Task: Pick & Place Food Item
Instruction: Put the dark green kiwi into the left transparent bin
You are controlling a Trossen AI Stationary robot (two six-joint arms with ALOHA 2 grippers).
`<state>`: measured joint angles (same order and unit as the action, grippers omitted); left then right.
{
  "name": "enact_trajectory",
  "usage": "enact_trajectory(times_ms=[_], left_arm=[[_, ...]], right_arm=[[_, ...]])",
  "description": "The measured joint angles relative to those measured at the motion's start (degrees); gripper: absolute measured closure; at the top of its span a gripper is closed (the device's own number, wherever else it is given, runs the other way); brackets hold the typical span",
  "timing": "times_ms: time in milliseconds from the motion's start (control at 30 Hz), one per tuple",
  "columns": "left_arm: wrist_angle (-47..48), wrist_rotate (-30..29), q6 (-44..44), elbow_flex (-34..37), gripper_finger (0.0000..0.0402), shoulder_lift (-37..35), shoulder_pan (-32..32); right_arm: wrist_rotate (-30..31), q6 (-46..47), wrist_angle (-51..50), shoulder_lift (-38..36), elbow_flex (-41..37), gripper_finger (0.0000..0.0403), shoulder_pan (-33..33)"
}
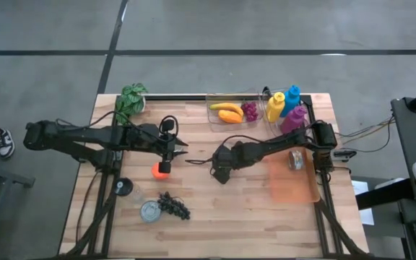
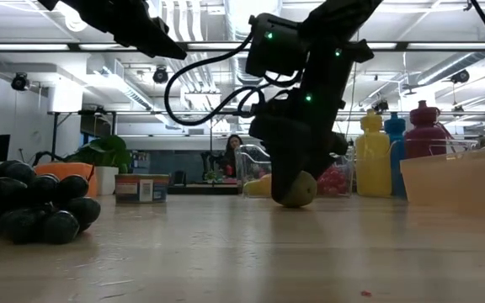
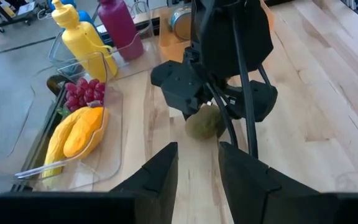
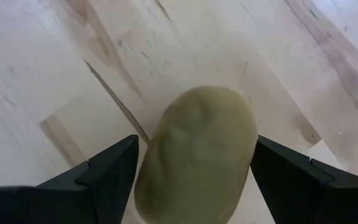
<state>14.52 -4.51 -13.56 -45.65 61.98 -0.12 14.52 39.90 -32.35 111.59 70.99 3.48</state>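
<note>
We are looking into a lab or open workshop hall: bare ceiling ducts and strip lights run overhead, and a grey concrete floor surrounds the wooden table. Farther back a person sits among desks, and cables trail beside the table.

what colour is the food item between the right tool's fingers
Dull olive-tan, like a potato; the right wrist view shows it best.

Wooden table: right gripper over brownish potato; clear tray holding mango, red grapes; yellow bottle, magenta bottle.
</note>
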Motion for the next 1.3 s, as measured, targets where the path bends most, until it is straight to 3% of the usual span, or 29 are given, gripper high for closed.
enact_trajectory(times_ms=[467, 767, 933, 1300], left_arm=[[-0.1, 0.0, 0.0, 0.0, 0.0283, 0.0, 0.0], [-0.1, 0.0, 0.0, 0.0, 0.0283, 0.0, 0.0], [-0.7, 0.0, 0.0, 0.0, 0.0283, 0.0, 0.0], [-1.6, 0.0, 0.0, 0.1, 0.0283, 0.0, 0.0]], right_arm=[[0.0, -1.2, -0.1, -0.3, 0.2, 0.0202, -0.2], [0.9, -5.0, -0.5, -0.5, 1.7, 0.0208, -0.2], [5.5, -7.1, -2.8, -1.4, 4.4, 0.0203, -0.7], [13.5, -19.0, -11.8, -6.0, 12.5, 0.0201, -9.2]])
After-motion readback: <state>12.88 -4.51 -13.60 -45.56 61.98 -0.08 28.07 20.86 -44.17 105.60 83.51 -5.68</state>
